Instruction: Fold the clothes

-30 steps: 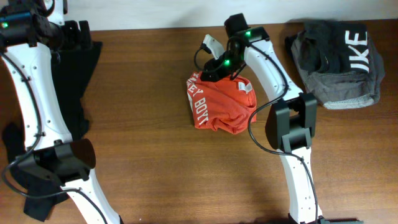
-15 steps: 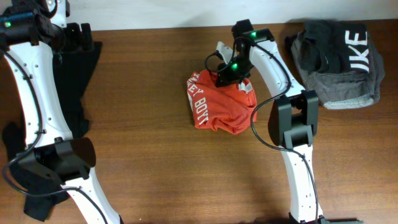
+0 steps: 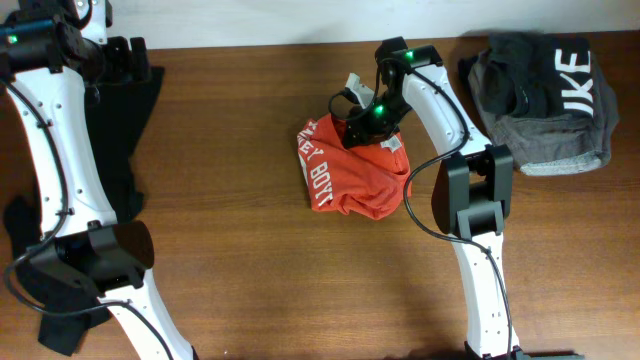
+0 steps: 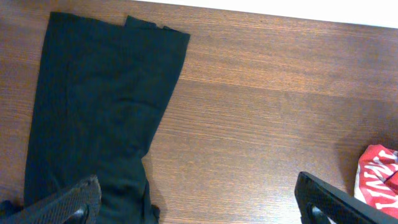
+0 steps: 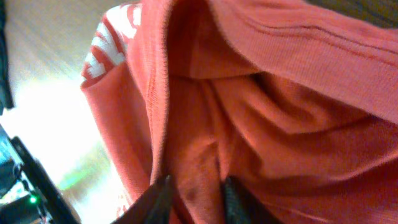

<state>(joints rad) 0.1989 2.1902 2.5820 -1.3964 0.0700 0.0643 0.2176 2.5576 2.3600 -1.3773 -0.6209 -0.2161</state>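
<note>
The orange-red T-shirt (image 3: pixel 350 175) lies crumpled at mid-table, its white lettering on the left side. My right gripper (image 3: pixel 364 122) is at the shirt's upper edge, partly open at a fold of the cloth. In the right wrist view that fold of the T-shirt (image 5: pixel 280 124) sits by the right gripper's parted fingers. My left gripper (image 4: pixel 199 202) stands wide open at the far left, holding nothing. A long black garment (image 4: pixel 99 106) lies spread beneath it. A dark grey white-lettered garment (image 3: pixel 545 95) is bunched at the back right.
The black garment (image 3: pixel 120 130) runs down the table's left side under the left arm. The table's far edge meets a white wall at the top. A corner of the T-shirt (image 4: pixel 376 177) shows at the right of the left wrist view.
My right gripper has shifted a little to the right along the T-shirt's upper edge, and the cloth has bunched and turned slightly with it. The left arm has not moved.
</note>
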